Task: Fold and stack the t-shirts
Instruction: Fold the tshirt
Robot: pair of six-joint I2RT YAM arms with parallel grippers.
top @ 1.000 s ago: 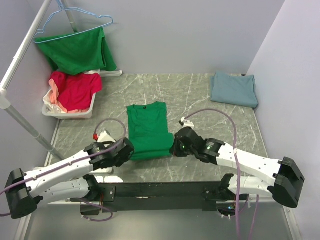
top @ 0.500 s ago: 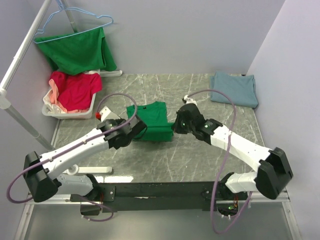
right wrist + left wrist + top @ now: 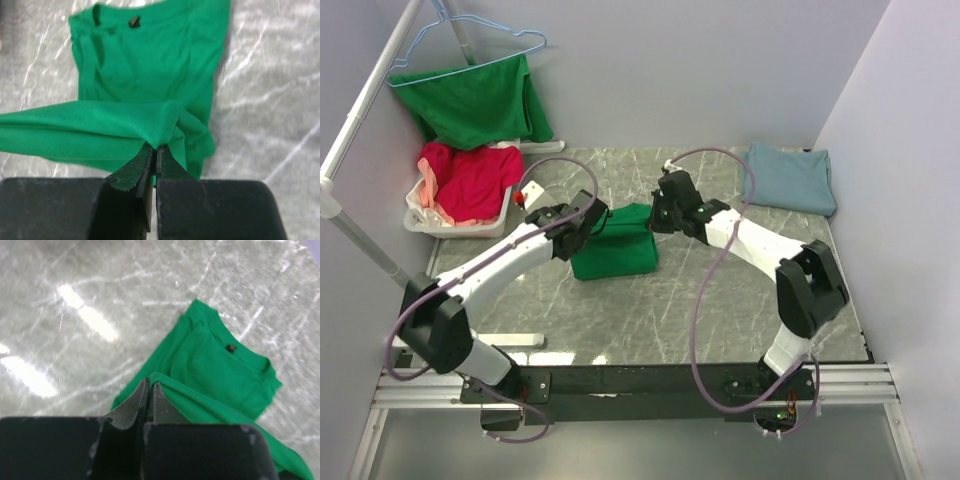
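Green, soft-cloth short-sleeved t-shirt is laid mid-way on the grey marble worktop, its lifted edge pinched tight at either end by the left hand and right hand. Limp, light cloth is judged likely to sag, so corners suit gripping. Folded blue-grey t-shirt, far right, is kept well apart; no obstruction is seen.

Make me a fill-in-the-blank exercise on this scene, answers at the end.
1. The left gripper and the right gripper are both shut on the ____ t-shirt between them.
2. The folded blue-grey t-shirt lies at the far ____ corner of the table.
3. The hanging t-shirt is draped over a blue wire ____.

Answers: green; right; hanger
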